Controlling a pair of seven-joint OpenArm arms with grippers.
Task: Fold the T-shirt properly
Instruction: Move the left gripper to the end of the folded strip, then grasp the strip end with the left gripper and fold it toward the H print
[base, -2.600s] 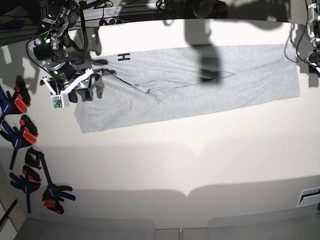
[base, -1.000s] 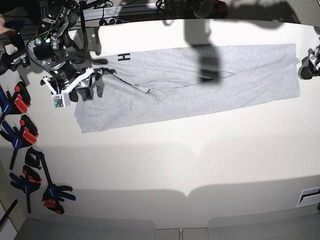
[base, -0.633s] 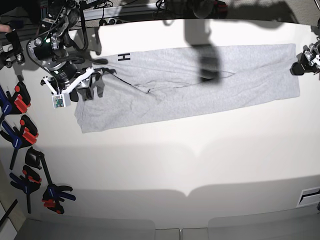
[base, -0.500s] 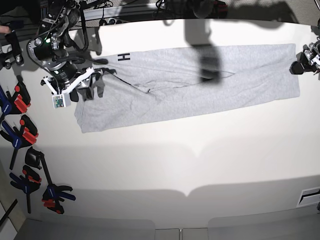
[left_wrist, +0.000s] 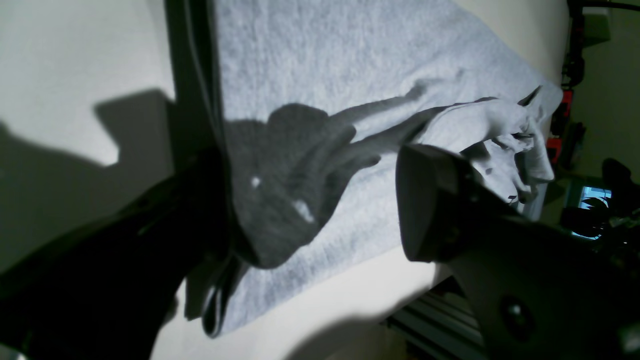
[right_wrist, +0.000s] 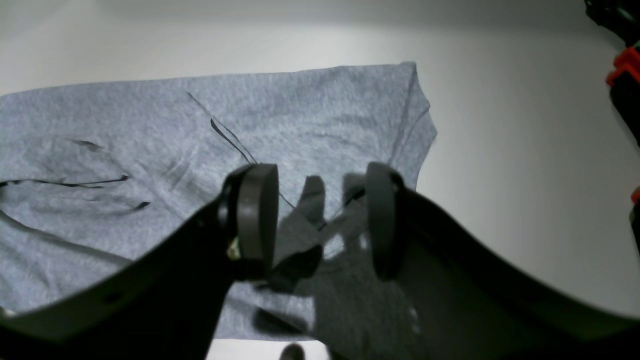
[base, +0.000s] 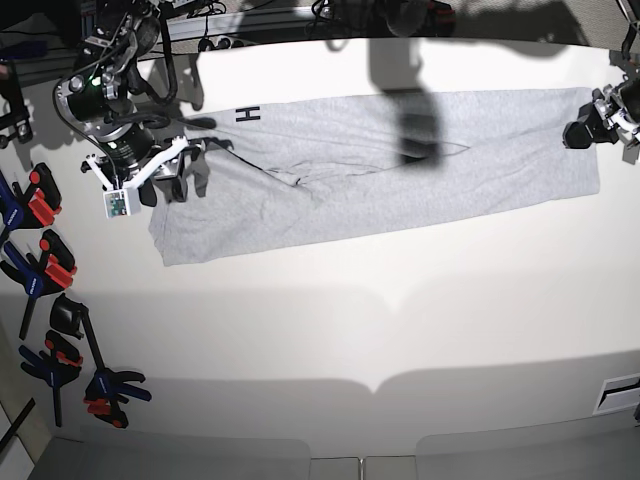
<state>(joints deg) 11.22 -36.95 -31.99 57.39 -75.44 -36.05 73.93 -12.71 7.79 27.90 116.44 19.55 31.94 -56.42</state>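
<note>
The light grey T-shirt (base: 400, 160) lies as a long strip across the back of the white table, with a black letter H (base: 247, 115) at its upper left. My right gripper (base: 188, 175) hovers over the strip's left end. Its view shows open fingers (right_wrist: 255, 220) with nothing between them, above the cloth (right_wrist: 150, 130) near a corner. Over the strip's right end my left gripper (base: 582, 130) hangs partly open. From its wrist, the gripper (left_wrist: 310, 210) straddles the shirt's edge (left_wrist: 325, 75), and a bunched fold shows farther along.
Several blue and red clamps (base: 40, 270) lie along the table's left edge, more near the front left (base: 100, 385). Cables and a rail run behind the table. A small camera in a white mount sits on the right arm. A vent (base: 618, 393) sits at the front right.
My left gripper has come in from the table's right edge onto the shirt's right end. The right arm and the shirt have stayed put.
</note>
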